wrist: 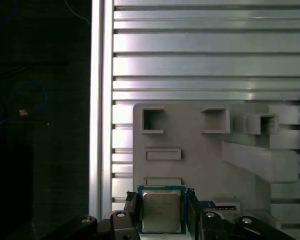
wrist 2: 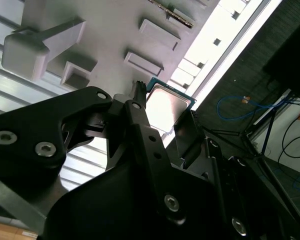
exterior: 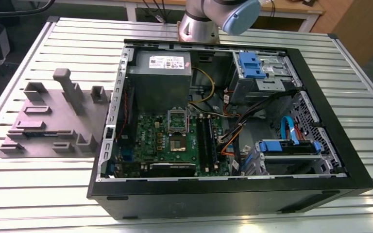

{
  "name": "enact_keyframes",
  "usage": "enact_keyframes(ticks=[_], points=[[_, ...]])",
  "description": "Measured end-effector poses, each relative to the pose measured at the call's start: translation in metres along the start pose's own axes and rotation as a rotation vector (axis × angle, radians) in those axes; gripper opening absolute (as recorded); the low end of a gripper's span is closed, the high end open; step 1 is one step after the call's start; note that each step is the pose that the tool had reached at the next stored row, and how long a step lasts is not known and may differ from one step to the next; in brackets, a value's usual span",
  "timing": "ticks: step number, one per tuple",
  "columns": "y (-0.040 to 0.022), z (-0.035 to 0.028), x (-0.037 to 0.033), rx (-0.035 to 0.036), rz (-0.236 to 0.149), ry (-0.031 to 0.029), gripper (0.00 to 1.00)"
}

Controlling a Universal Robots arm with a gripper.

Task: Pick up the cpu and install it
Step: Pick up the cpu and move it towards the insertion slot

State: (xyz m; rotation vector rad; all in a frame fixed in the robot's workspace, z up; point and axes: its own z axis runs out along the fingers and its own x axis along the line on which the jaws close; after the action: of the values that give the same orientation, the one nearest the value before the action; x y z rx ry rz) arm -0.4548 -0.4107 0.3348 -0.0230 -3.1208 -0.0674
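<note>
The cpu (wrist: 161, 211), a small square chip with a pale metal top and green rim, sits between the two black fingers of my gripper (wrist: 162, 200) in both wrist views. The fingers (wrist: 131, 204) press against its opposite edges, so the gripper is shut on it. In the second wrist view the cpu (wrist 2: 167, 102) and gripper (wrist 2: 162, 107) are over the corner of the grey fixture plate (wrist 2: 115, 30). The dark socket (exterior: 177, 118) with its metal frame lies on the green motherboard (exterior: 154, 138) inside the open computer case (exterior: 238, 187).
The grey fixture plate (exterior: 50, 121) with raised blocks and pockets lies on the slatted aluminium table (exterior: 37, 194) at the exterior view's left of the case. Inside the case are a grey power supply (exterior: 161, 77), blue drive brackets (exterior: 251, 65) and loose cables (exterior: 238, 131). The arm's base (exterior: 203, 22) stands behind the case.
</note>
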Motion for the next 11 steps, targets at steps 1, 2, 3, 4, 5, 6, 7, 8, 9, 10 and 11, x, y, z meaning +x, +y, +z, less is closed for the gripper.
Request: enact_keyframes(ticks=[1, 2, 3, 4, 5, 6, 7, 8, 9, 10, 11], points=[[0.0001, -0.0011, 0.0, -0.0001, 0.0, 0.0, 0.47], [0.0001, -0.0023, 0.0, 0.0, 0.0, 0.0, 0.47], [0.0002, -0.0037, 0.0001, 0.0, 0.0, 0.0, 0.47], [0.0002, -0.0052, 0.0001, 0.0, 0.0, 0.0001, 0.47], [0.0003, -0.0067, 0.0001, 0.0, 0.0, 0.0001, 0.47], [0.0003, -0.0081, 0.0002, 0.0, 0.0, 0.0001, 0.47], [0.0004, -0.0094, 0.0002, 0.0, 0.0, 0.0, 0.47], [0.0004, -0.0107, 0.0002, 0.0, 0.0, 0.0001, 0.47], [0.0006, -0.0126, 0.0003, 0.0, 0.0, 0.0, 0.47], [0.0006, -0.0141, 0.0003, 0.0, 0.0, -0.0001, 0.47], [0.0007, -0.0158, 0.0003, 0.0, 0.0, 0.0, 0.47]])
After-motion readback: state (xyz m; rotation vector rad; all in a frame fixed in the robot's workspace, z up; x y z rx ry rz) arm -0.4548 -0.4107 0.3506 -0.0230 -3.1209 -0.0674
